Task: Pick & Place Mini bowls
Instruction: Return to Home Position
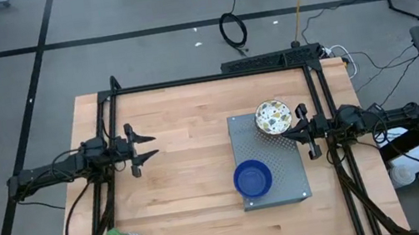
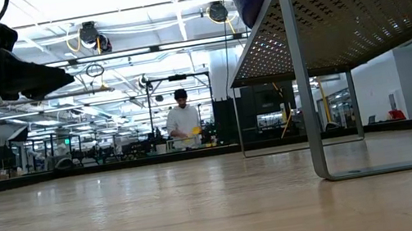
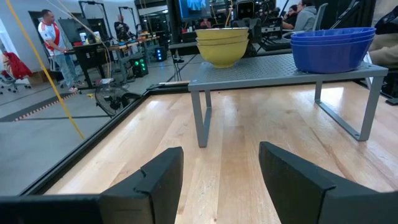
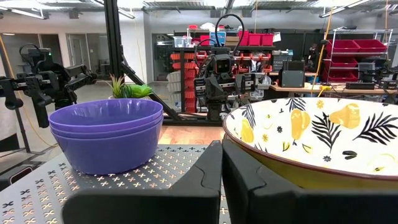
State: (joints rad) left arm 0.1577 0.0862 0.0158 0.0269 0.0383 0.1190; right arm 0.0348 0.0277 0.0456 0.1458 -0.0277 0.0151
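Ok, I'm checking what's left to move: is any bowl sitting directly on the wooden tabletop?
No: the blue bowls and the patterned bowls all stand on the grey shelf, none on the tabletop.

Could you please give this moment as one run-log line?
blue stack, patterned stack: on shelf | left end effector: open | right end effector: shut

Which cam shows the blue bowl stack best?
Right wrist view: blue bowl stack close, whole, layered rims visible. Left wrist: same, farther off. High: top-down, layers hidden. Low: a cropped dark sliver.
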